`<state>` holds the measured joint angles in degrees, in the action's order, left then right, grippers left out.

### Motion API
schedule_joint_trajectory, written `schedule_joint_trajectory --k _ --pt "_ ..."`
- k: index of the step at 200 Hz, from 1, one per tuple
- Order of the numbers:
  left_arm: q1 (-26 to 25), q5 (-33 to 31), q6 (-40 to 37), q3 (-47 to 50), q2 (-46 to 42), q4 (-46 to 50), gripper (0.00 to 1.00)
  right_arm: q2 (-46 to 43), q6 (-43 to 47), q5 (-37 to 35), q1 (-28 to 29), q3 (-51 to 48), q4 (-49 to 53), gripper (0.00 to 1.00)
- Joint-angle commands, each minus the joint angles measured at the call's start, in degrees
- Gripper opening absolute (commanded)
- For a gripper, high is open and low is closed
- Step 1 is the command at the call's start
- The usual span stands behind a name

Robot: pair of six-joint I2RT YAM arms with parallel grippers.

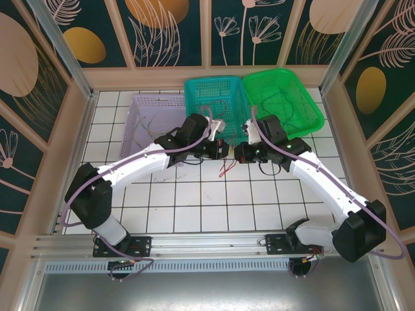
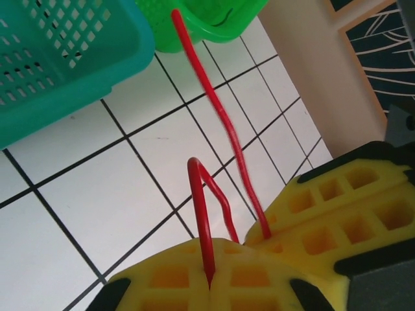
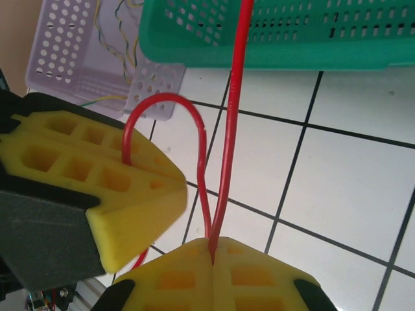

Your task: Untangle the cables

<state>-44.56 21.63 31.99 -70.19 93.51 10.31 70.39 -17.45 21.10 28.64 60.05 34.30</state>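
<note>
A thin red cable (image 1: 225, 170) hangs between my two grippers over the white tiles, just in front of the baskets. In the left wrist view my left gripper (image 2: 213, 285) is shut on the red cable (image 2: 217, 110), which loops up from the yellow pads. My right gripper (image 3: 213, 259) is shut on the same red cable (image 3: 232, 116). The two grippers sit almost tip to tip: left (image 1: 224, 150), right (image 1: 241, 154). More thin cables lie in the lilac basket (image 3: 113, 32) and in the green basket (image 1: 279, 103).
Three baskets stand in a row at the back: lilac (image 1: 139, 123), teal (image 1: 194, 91), green (image 1: 314, 113). The teal basket's wall (image 3: 292, 39) is close ahead of both grippers. A wooden frame borders the tiled floor (image 1: 194, 201) at the back, left and right.
</note>
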Motion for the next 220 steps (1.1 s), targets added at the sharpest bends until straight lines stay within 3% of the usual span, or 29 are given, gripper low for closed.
schedule_joint_trajectory --k 1,38,66,87,105,159,192,220 --pt "1.1 -4.2 -3.6 -2.2 -1.1 7.9 0.0 -1.6 2.1 -0.2 -1.7 2.8 1.8 0.0" --pt "4.9 -2.2 -6.0 -3.7 -1.5 15.6 0.0 -3.6 4.2 -4.6 -3.0 3.6 2.9 0.0" --pt "5.0 5.3 -8.3 -4.5 -1.2 20.0 0.0 -5.5 5.3 -15.2 -5.7 5.0 0.6 0.0" --pt "5.0 11.1 -7.3 -2.6 -2.1 19.5 0.0 -6.6 7.5 -21.2 -10.4 6.2 -6.0 0.0" --pt "5.0 14.1 -6.6 -1.1 -2.8 19.2 0.0 -8.4 10.9 -21.7 -14.0 4.4 -16.3 0.0" --pt "3.9 21.8 -6.3 1.2 -3.0 19.1 0.0 -10.4 18.5 -2.1 -24.5 -5.5 -51.9 0.0" --pt "1.6 24.8 -8.2 2.5 -3.3 19.9 0.0 -4.8 16.0 3.7 -30.3 -0.2 -55.8 0.0" --pt "-0.7 26.2 -8.9 2.5 -2.8 19.8 0.0 -0.3 7.9 8.5 -34.5 2.5 -63.0 0.0"
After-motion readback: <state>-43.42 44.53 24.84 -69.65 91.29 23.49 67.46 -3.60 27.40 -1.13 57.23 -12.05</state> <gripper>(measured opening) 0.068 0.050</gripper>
